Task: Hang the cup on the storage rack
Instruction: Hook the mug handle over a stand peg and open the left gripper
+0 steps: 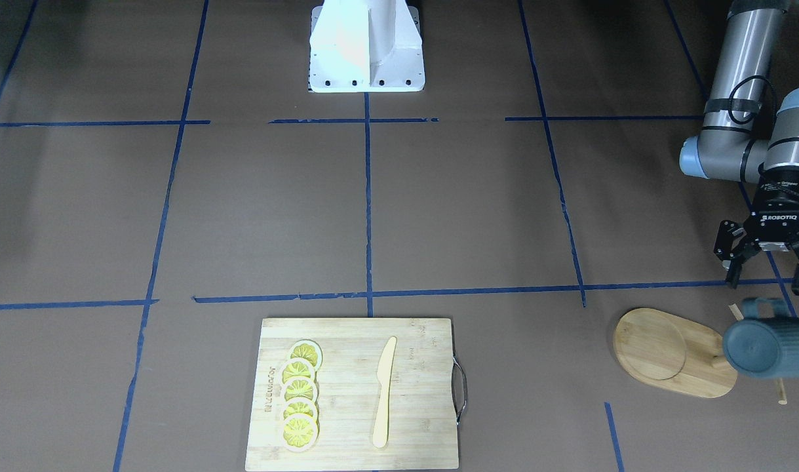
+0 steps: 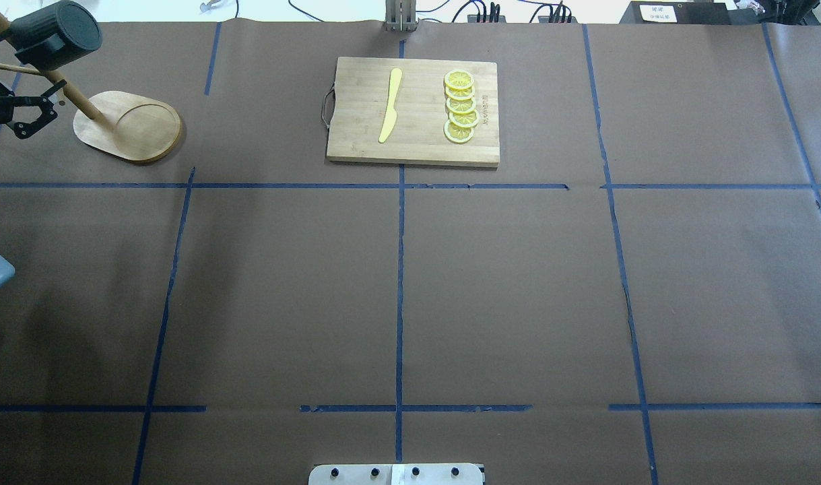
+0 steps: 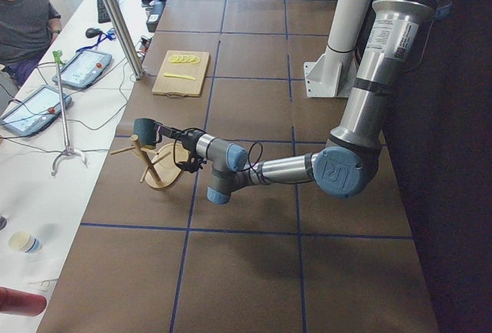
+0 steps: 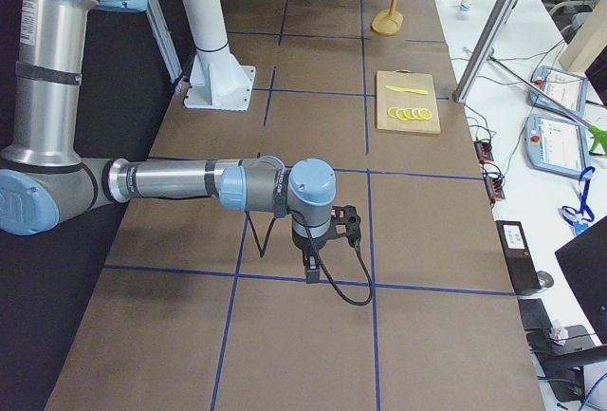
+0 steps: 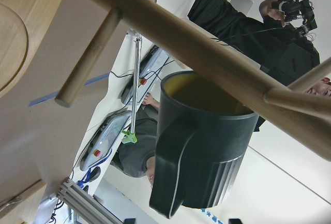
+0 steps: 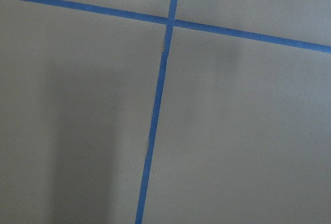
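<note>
Cup (image 1: 769, 347) is up on the rack (image 1: 661, 351), off the worktop (image 1: 438, 216), in the far corner on the robot's left side. It lies on its side near the top of the post, with its yellow inside turned toward the post. The wrist view shows the handle out to one side, but I cannot tell just which peg holds the cup or how. The rack has a wide flat base, and I think that is why it does not tip with the cup hung so high. The left pincer (image 1: 766, 282) hovers just beside the cup, on the side nearer the robot. Its two fingers are spread wide apart and hold nothing. They do not touch the cup or the pegs, so the rack alone is carrying the cup. To me the job looks about done. The safe thing next would be for the arm to pull straight away, because a bump on a thin peg could knock the cup down. The right pincer (image 4: 313, 264) points down, high over the worktop near the right end, well apart from the rack and out of the way. Its fingers are wide apart. A board (image 1: 422, 406) lies at the middle of the far edge.
</note>
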Controlling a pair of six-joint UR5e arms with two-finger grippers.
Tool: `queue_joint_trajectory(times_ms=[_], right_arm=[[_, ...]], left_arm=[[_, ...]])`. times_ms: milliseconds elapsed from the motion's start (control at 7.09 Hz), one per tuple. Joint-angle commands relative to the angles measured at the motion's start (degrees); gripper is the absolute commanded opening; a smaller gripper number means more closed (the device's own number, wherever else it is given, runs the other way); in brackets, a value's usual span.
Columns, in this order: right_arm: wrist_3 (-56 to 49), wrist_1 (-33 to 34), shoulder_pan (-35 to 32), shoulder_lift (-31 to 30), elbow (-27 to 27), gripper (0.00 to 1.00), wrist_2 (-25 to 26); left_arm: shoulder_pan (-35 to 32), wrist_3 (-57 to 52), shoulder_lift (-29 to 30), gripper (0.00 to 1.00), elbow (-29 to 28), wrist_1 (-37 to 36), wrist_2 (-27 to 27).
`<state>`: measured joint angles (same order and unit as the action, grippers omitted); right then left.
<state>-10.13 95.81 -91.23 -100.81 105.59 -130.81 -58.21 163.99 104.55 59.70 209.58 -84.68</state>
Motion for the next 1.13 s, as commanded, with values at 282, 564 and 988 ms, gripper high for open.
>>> queue_joint_trajectory(times_ms=[282,564,988], right_arm=[[0.2,0.0,0.0,0.3,0.0,1.0,-0.1],[0.5,0.1,0.0,0.3,0.1,1.0,-0.1],[0.5,0.1,0.0,0.3,0.0,1.0,-0.1]], left_arm=[[-0.2,-6.8,-3.3,1.0,2.3,6.0,-0.1],[-0.2,-22.2,-9.2,1.0,7.9,7.3,-8.1],[-0.1,-61.6,-20.7,1.0,13.5,5.9,-19.5]])
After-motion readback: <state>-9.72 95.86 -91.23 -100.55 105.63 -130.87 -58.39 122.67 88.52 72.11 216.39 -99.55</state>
